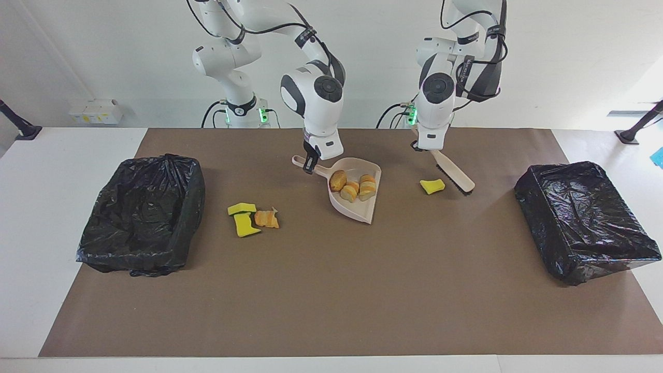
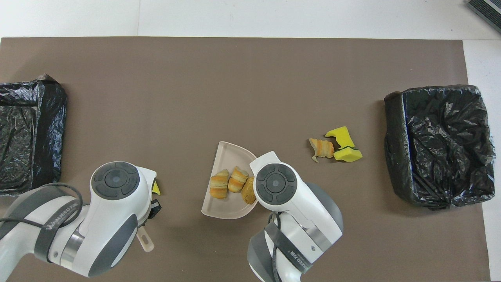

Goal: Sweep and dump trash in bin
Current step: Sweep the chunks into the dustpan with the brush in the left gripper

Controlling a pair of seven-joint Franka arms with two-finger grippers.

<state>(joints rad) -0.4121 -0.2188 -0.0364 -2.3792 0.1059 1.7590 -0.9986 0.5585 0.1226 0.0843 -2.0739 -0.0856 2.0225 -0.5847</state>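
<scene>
My right gripper (image 1: 310, 165) is shut on the handle of the beige dustpan (image 1: 362, 211), which rests on the brown mat with three bread-like pieces of trash (image 1: 352, 187) in it. My left gripper (image 1: 421, 148) is shut on the beige brush (image 1: 456, 173), whose dark bristle end slants down to the mat beside a lone yellow sponge chunk (image 1: 432, 185), on the left arm's side of it. Two more sponge chunks (image 1: 243, 217) and a bread piece (image 1: 267, 218) lie toward the right arm's end. In the overhead view the hands hide both grips; the dustpan (image 2: 227, 152) shows.
A bin lined with black plastic (image 1: 142, 212) stands at the right arm's end of the mat. A second one (image 1: 585, 217) stands at the left arm's end. The brown mat (image 1: 331, 300) covers most of the white table.
</scene>
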